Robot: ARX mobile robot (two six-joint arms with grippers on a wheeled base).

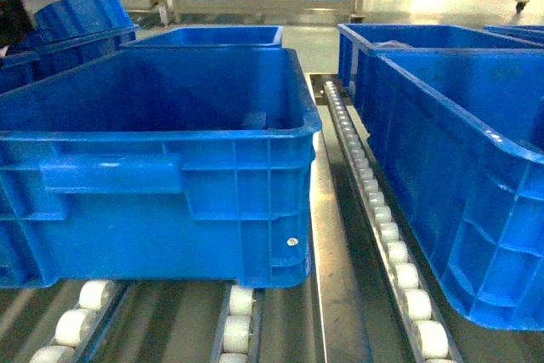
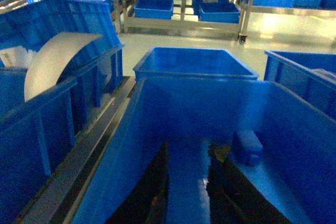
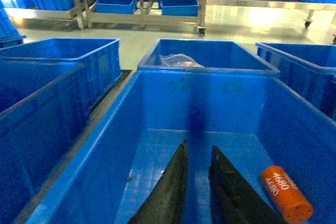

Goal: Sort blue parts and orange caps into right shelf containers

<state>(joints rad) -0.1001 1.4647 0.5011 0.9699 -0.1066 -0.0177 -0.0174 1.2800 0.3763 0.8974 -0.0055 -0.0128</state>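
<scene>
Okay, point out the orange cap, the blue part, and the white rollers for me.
orange cap (image 3: 286,193), right wrist view, middle of its lying side by the pale markings.
blue part (image 2: 247,147), left wrist view, its top face.
white rollers (image 1: 407,276), head view, one roller in the track between bins.

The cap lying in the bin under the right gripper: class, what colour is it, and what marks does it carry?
Orange cap, with pale printed digits on its side; clearest in the right wrist view.
</scene>
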